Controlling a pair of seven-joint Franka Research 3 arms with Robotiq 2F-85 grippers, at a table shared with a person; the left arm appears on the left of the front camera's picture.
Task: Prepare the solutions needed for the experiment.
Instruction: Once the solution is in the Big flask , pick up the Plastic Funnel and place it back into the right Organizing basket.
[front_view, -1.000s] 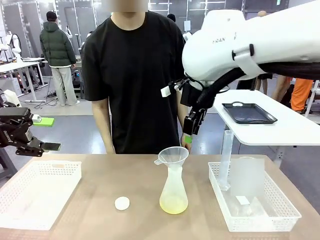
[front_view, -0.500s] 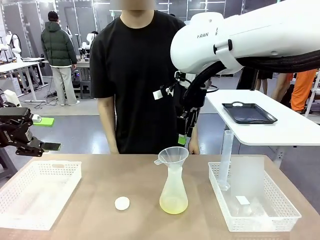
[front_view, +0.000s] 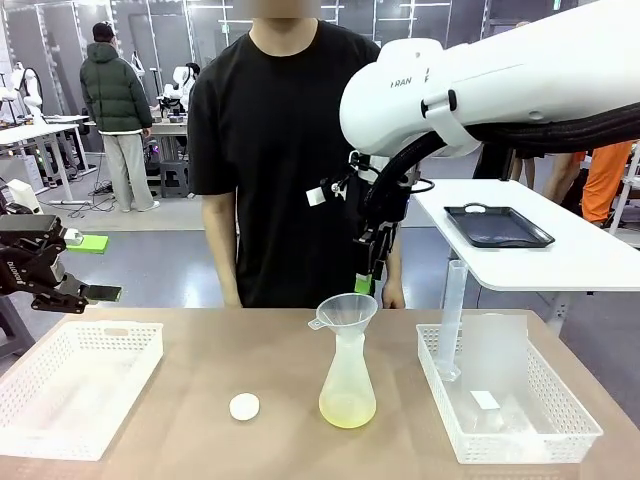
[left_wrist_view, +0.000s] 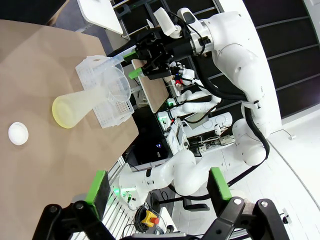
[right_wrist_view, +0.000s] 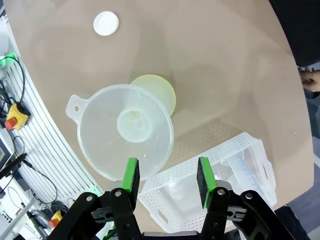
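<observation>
Right end effector (right_wrist_view: 167, 172) hovers with fingers apart, empty, above the funnel (front_view: 347, 310). The solutions (front_view: 347, 408) sit shallow in the conical flask (front_view: 346, 368), centre of the worktop (front_view: 200, 350). Best bet: drop straight, pinch the rim, lift vertically.

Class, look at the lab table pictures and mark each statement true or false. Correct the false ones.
1. A funnel sits in the flask. True.
2. Liquid fills the flask to the neck. False: it is only a shallow yellow-green layer at the bottom.
3. The robot's right hand is open above the funnel. True.
4. The cap lies in a basket. False: it lies on the table, apart from the flask.
5. The robot's left hand holds the cylinder. False: that hand is open and empty, and the cylinder stands in the right basket.
</observation>
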